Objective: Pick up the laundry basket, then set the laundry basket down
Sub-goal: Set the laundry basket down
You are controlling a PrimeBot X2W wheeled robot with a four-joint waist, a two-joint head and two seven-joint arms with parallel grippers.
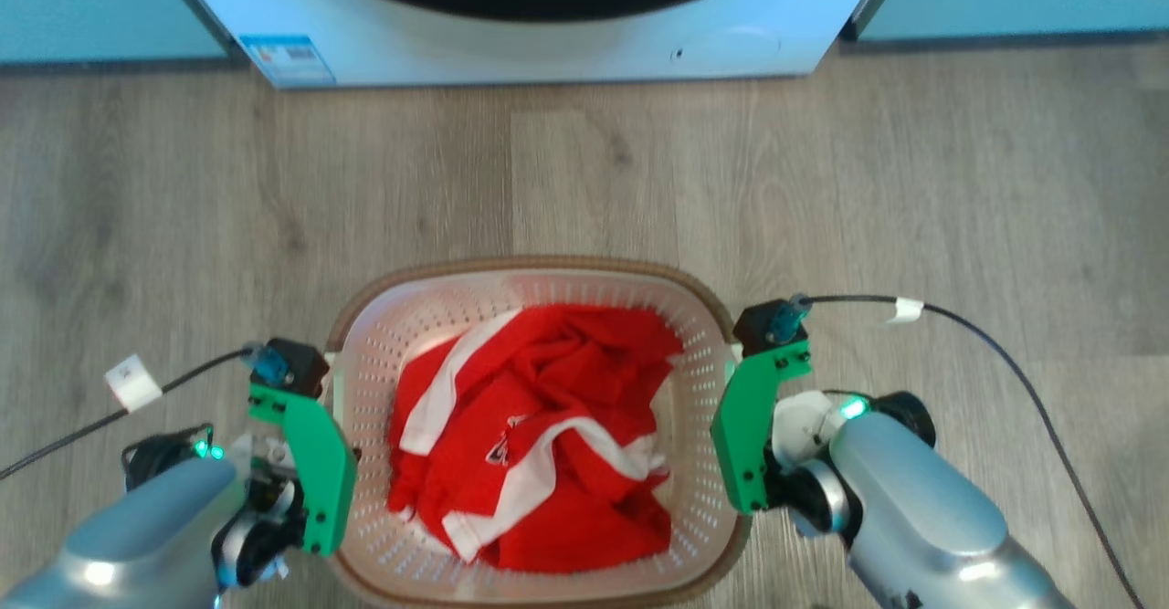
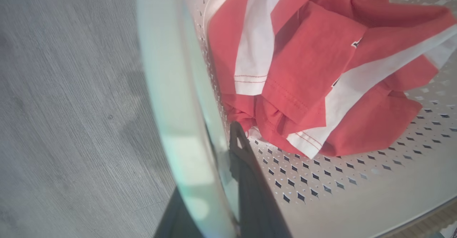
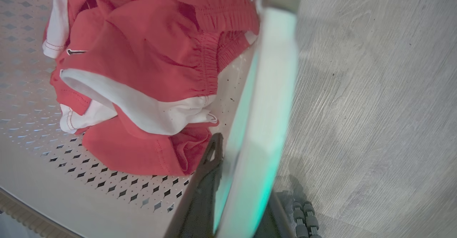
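Left gripper (image 1: 315,449) and right gripper (image 1: 744,435) clench opposite sides of the laundry basket (image 1: 534,267) (red-and-white garment (image 1: 539,426) inside), lower centre of frame.

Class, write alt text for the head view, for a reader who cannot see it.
Seen from above, a cream laundry basket holding a crumpled red and white garment is between the robot's left gripper and right gripper, each at one side. Ahead, across wood floor, stands a white washing machine.
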